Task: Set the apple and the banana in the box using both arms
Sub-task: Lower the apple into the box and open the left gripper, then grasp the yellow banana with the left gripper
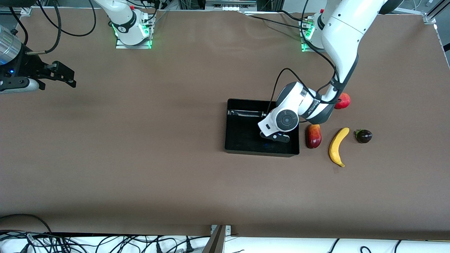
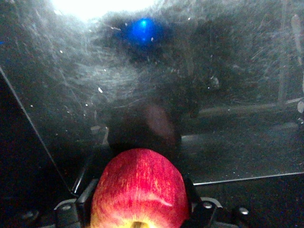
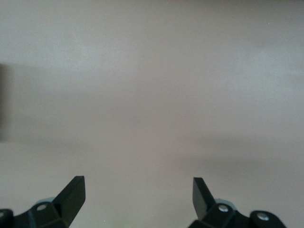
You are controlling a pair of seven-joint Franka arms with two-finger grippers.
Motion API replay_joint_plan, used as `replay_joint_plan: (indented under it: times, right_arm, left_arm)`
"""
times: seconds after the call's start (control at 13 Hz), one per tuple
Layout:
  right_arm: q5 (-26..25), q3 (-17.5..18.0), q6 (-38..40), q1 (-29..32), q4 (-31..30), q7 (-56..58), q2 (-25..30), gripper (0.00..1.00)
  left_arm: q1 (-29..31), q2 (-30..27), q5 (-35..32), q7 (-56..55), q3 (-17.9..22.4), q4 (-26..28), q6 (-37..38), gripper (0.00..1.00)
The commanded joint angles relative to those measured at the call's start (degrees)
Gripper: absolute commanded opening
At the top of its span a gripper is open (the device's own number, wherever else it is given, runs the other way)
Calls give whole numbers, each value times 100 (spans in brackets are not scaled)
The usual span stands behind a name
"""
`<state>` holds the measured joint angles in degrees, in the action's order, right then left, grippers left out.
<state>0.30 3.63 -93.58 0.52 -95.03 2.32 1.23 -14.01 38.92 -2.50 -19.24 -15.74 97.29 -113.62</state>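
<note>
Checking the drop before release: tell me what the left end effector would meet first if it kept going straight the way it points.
Probably the floor of the box. The left end effector, shut on the apple, points down into the tray, and only scuffed black plastic shows ahead. Depth is unclear, so the gap cannot be judged.

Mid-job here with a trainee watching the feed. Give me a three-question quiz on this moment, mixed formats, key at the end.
1. True or false: the curved yellow banana already lies in the shallow black plastic box.
2. Multiple choice: what does the left gripper hold? A) elongated red-yellow mango B) small streaked red apple C) dark purple fruit
3. Fill in: the right gripper waits with fingers ____ over bare brown table.

Key: 1. False; the banana is on the table beside the mango, toward the left arm's end. 2. B; the left gripper is over the box. 3. open.
</note>
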Motion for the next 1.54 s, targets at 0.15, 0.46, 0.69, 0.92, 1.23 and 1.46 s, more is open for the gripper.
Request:
replay_joint_plan:
  times: [0.15, 0.46, 0.69, 0.92, 1.23, 1.46]
  right_arm:
    - [-83, 77, 6, 80, 37, -3, 27, 100]
    - [-83, 77, -2, 80, 37, 5, 27, 100]
    - [-83, 77, -2, 80, 37, 5, 27, 100]
    - [-83, 77, -2, 80, 37, 5, 27, 100]
    - [-83, 77, -2, 80, 37, -3, 27, 100]
    - [-74, 77, -2, 80, 37, -12, 27, 100]
  left_arm:
    - [56, -551, -84, -80, 88, -332, 654, 100]
    - [240, -665, -101, -37, 184, -1114, 1823, 100]
    - [897, -781, -110, 1047, 466, -1257, 1966, 100]
    - [1706, -370, -775, 2954, 457, -1204, 1783, 100]
    - [2323, -121, -883, 4083, 466, -100, -190, 100]
    - [2341, -95, -883, 4279, 457, 237, -723, 75]
